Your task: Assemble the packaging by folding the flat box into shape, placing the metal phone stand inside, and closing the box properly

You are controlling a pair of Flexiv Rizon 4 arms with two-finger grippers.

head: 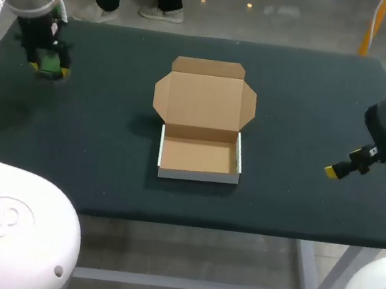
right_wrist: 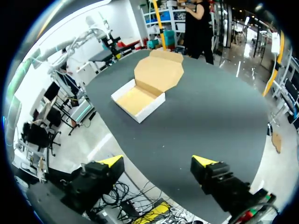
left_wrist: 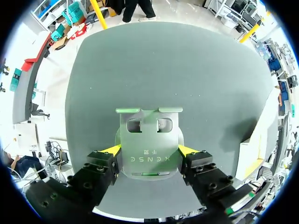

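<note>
table [head: 315,97]: one, rectangular, set lengthwise across the head view. the top is covered edge to edge in a dark green-grey matte surface, laid flat.
frame: pale grey metal. a leg [head: 306,283] is seen beneath the near right corner, joined to a horizontal rail [head: 187,285] run below the near edge.
light: even, from overhead; only soft shadows are thrown on the surface.

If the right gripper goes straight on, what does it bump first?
Perhaps the table top, perhaps the open box, at its white side wall; only table lies between. The right gripper points steeply down, but its height is unclear, so neither can be ruled out.
</note>
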